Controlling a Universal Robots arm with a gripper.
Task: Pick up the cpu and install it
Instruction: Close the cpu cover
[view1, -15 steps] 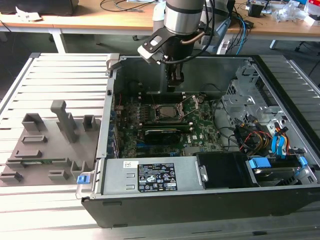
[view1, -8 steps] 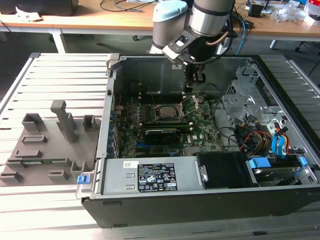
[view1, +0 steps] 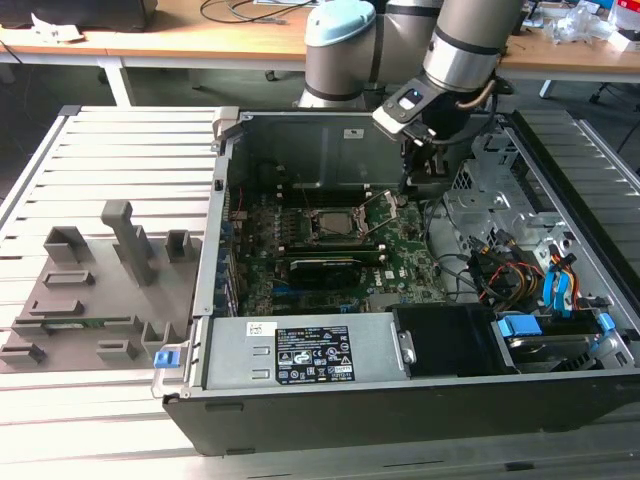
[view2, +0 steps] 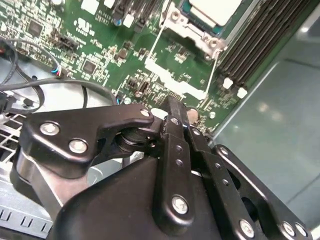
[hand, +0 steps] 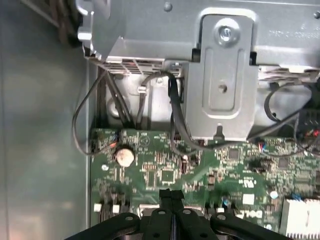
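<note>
The cpu (view2: 216, 9) shows as a pale silver-grey square lying in the motherboard socket (view1: 335, 222), whose thin wire lever (view2: 212, 75) stands loose beside it. My gripper (view1: 405, 187) hangs inside the open computer case, just to the exterior view's right of the socket and low over the green board. In both wrist views its black fingers (view2: 172, 112) are pressed together with nothing between them. In the first wrist view the gripper (hand: 171, 194) points at the board's edge near a round coin cell (hand: 124, 156).
Grey plastic fixture blocks (view1: 100, 285) stand on the slatted table at the exterior view's left. The case walls (view1: 215, 230) ring the board. Drive bays with blue tabs and cables (view1: 545, 290) fill the right side. A labelled metal cover (view1: 310, 355) spans the front.
</note>
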